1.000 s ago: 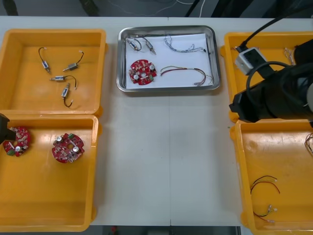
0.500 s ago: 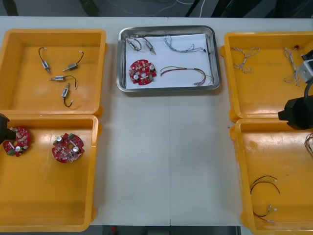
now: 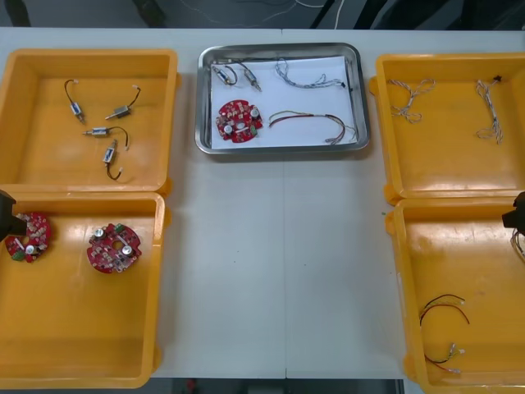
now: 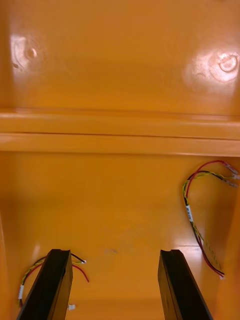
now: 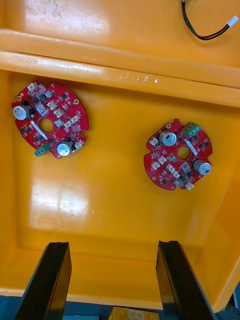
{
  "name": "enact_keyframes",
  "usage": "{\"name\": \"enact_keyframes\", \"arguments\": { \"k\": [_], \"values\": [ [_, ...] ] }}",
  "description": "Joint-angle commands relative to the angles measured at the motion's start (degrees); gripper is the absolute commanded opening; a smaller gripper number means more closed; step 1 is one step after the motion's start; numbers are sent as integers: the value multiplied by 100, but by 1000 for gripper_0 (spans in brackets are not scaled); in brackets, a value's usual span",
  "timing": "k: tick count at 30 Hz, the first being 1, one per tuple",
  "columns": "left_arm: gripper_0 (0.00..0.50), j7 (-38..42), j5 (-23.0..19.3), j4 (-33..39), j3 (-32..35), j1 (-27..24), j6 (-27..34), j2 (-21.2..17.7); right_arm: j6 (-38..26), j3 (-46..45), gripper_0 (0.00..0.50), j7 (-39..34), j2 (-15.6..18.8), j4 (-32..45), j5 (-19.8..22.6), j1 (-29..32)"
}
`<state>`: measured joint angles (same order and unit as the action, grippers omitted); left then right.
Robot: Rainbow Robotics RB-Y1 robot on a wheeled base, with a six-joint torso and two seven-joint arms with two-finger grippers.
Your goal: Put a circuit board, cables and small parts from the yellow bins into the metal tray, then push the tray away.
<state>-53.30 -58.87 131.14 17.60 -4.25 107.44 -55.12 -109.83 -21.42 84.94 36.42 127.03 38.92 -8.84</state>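
At the table's far middle: tray [image 3: 280, 149] looks loaded, the push is done
It holds a red board [image 3: 238, 121], a blue-white cable [image 3: 308, 78], a red-yellow cable [image 3: 312, 123] and small metal parts [image 3: 238, 75], all on its white inside. Over the near right bin [image 3: 476, 271] the right gripper [image 4: 115, 252] hangs with fingers spread, nothing held, loose cables [image 4: 202, 220] on the bin floor beside them. The left gripper [image 5: 112, 244] hangs over the near left bin [image 3: 74, 312], fingers spread too, two spare boards [image 5: 50, 119] ahead. My read: no more picking needed.
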Motion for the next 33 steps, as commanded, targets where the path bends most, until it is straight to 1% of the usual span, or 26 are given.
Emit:
{"name": "enact_keyframes", "arguments": {
  "k": [1,4,16,33],
  "values": [
    [500,-277,51,140,165,100,-57,54,-17,-161,500,-153,330,50,125,119],
    [500,-277,51,140,165,100,-57,54,-17,-161,500,-171,339,50,221,146],
    [500,-277,51,140,165,100,-57,54,-17,-161,500,-206,330,58,318,278],
    [500,-277,51,140,165,100,-57,54,-17,-161,500,-206,330,58,318,278]
  ]
}}
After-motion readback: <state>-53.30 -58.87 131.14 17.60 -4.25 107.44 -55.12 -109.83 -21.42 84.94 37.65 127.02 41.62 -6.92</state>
